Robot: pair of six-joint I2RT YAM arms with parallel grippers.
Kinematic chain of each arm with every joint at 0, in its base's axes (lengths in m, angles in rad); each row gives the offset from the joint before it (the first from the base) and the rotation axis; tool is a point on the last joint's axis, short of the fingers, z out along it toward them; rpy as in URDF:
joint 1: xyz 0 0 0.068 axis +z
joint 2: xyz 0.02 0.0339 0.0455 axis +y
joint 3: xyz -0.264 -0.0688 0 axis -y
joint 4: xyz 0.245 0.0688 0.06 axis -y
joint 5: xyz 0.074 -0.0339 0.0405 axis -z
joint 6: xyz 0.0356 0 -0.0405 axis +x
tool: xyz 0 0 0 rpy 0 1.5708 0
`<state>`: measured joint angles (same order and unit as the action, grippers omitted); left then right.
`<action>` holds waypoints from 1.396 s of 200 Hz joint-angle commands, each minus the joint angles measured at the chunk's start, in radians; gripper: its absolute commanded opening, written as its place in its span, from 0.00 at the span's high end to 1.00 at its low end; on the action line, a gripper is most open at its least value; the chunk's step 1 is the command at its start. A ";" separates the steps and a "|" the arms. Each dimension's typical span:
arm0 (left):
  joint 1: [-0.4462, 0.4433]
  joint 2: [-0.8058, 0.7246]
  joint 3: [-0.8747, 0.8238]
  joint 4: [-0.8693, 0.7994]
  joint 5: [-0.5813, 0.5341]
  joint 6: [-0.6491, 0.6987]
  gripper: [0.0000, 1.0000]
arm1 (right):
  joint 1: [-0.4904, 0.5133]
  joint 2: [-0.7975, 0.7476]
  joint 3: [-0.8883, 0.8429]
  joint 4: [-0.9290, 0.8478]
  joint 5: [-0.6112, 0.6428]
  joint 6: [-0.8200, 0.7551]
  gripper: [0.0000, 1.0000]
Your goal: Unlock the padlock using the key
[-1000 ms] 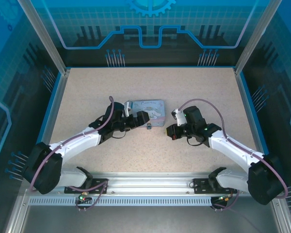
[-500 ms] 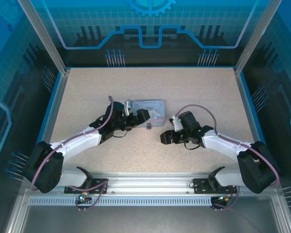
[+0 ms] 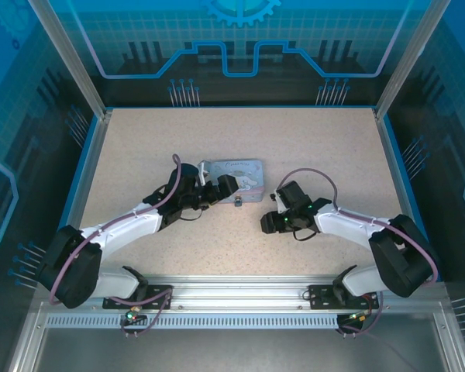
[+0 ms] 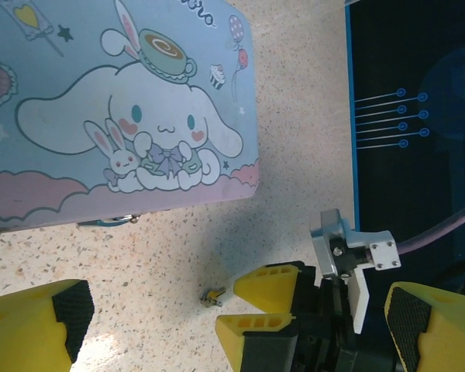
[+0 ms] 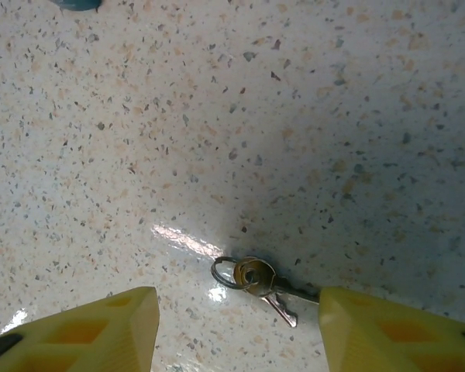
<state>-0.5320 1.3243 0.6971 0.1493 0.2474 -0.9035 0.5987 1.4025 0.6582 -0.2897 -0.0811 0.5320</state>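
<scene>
The key [image 5: 256,277] lies flat on the speckled table: a brassy head on a small ring, with a second thin key fanned out beside it. My right gripper [image 5: 236,322] hangs low over it, open, one yellow finger on each side and neither touching. The left wrist view shows the same key [image 4: 213,295] just off the right gripper's fingertips [image 4: 270,285]. The padlock [image 3: 238,203] is a tiny dark thing at the front edge of the pale blue cartoon tin [image 4: 101,116]. My left gripper [image 3: 229,188] is open over that edge, holding nothing.
The tin [image 3: 232,177] lies flat mid-table, its small metal clasp [image 4: 108,222] showing at the front edge. Blue enclosure walls [image 3: 391,155] ring the table. Both arms meet close together in front of the tin.
My right gripper has dropped toward the table and shifted nearer, ending over the key. The left arm has hardly moved.
</scene>
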 commanded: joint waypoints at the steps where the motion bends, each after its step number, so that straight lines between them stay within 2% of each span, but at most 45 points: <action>1: 0.004 -0.022 -0.024 -0.035 -0.032 0.007 0.01 | 0.040 0.016 0.040 -0.071 0.072 0.046 0.44; 70: 0.004 -0.037 -0.021 -0.062 -0.051 0.023 0.01 | 0.082 0.023 0.026 -0.092 0.097 0.105 0.45; 172: 0.006 -0.066 -0.028 -0.085 -0.070 0.034 0.01 | 0.088 0.232 0.195 -0.069 0.086 0.076 0.45; 279: 0.006 -0.039 -0.039 -0.048 -0.059 0.019 0.01 | 0.136 0.204 0.215 -0.076 0.125 0.093 0.45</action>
<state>-0.5320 1.2819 0.6682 0.0872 0.1947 -0.8886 0.7101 1.5970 0.8509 -0.4713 0.0498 0.6182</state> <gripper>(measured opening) 0.989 0.551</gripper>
